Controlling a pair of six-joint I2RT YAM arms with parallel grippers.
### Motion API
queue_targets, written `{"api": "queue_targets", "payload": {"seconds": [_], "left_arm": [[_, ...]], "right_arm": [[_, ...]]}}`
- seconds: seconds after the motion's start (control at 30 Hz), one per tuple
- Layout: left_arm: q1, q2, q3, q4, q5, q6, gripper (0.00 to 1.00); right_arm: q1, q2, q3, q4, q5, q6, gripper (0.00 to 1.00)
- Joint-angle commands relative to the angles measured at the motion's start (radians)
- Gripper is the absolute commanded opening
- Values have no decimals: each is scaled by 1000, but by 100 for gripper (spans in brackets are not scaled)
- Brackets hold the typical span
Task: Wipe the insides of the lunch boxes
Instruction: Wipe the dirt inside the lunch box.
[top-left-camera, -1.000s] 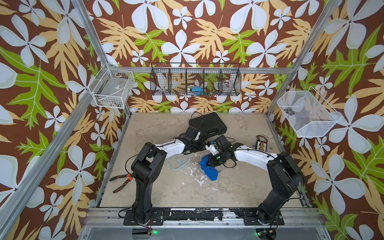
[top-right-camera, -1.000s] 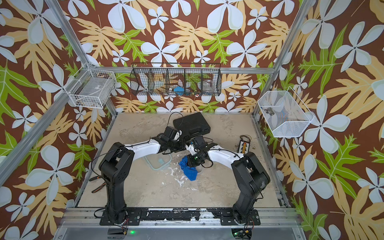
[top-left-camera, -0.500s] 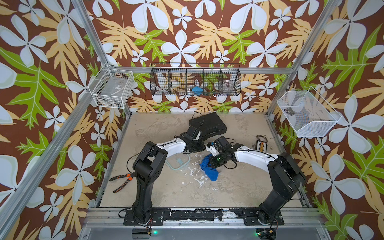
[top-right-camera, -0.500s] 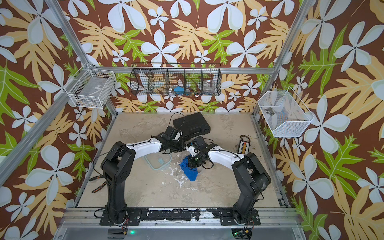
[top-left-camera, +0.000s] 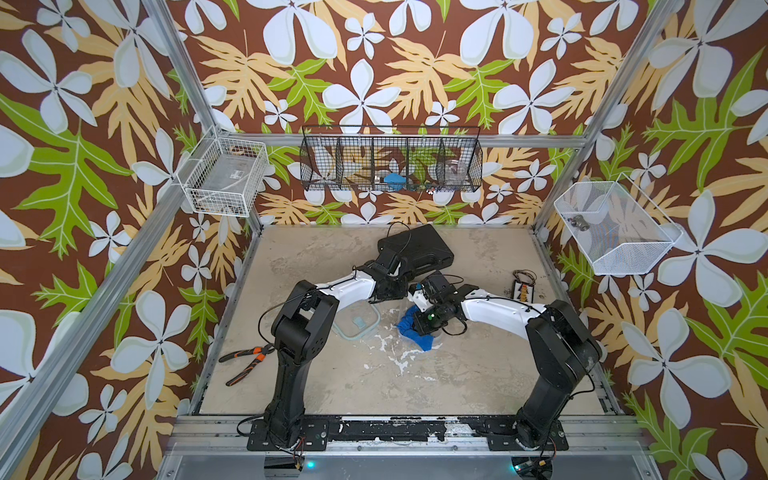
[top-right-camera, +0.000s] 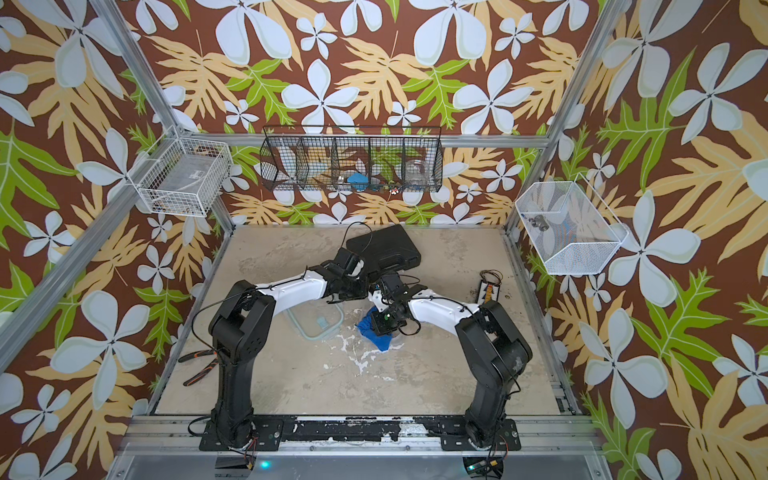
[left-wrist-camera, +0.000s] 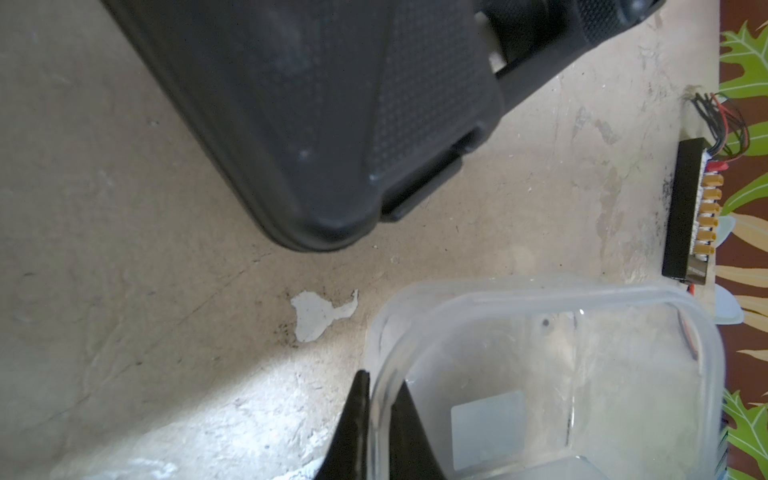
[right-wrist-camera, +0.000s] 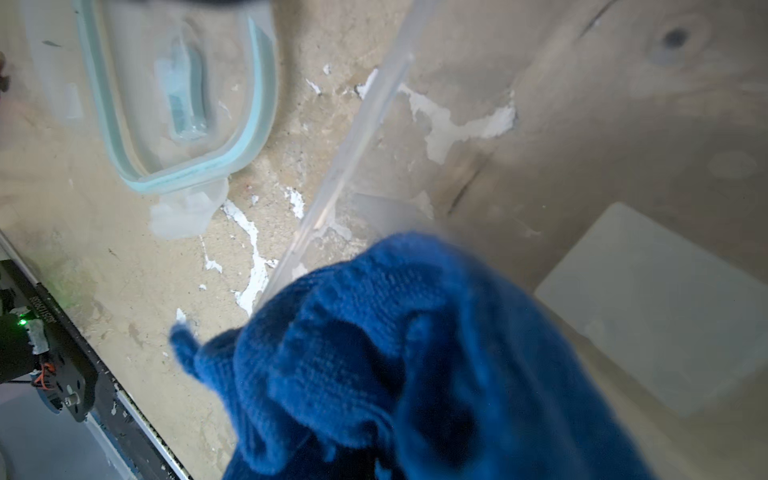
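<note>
My left gripper (left-wrist-camera: 382, 380) is closed on the tub (left-wrist-camera: 540, 293), pinching its wall at a corner with one finger inside and one outside. That pins the tub to the table. From this grip the tub runs away toward my right arm's side. I cannot tell its long axis, since both wrist views cut it off. My right gripper (top-left-camera: 420, 325) is clamped on the bunched blue cloth (right-wrist-camera: 415, 353), which hides its fingers, and it hangs right over the tub. The cloth lies across the near rim, mostly on the inner side. The bare floor lies just past it, so I judge the right arm must push down and across the floor while the left steadies the tub. The lid (right-wrist-camera: 257, 104) lies flat nearby, apart from the tub and under my left arm.
</note>
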Motion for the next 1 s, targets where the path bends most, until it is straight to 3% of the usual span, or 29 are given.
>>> {"api": "queue_targets", "payload": {"seconds": [0.0, 0.23, 0.4, 0.53, 0.63, 0.8, 0.97], "left_arm": [[-4, 8, 17, -62, -20, 15, 2], [-1, 20, 60, -101, -87, 30, 0], [-1, 20, 77, -112, -108, 41, 0], [-1, 6, 60, -120, -129, 58, 0], [-1, -8, 39, -119, -124, 65, 0], [-1, -49, -13, -108, -112, 71, 0], [-1, -90, -75, -70, -69, 72, 0]], "right_arm": [[24, 15, 17, 2, -32, -70, 0], [35, -56, -21, -129, -55, -229, 0], [35, -88, -43, -235, 126, -275, 0], [32, -30, 22, -339, 329, -274, 0], [-1, 24, 49, -367, 400, -262, 0], [-71, 89, 84, -384, 594, -232, 0], [-118, 126, 137, -308, 673, -203, 0]]}}
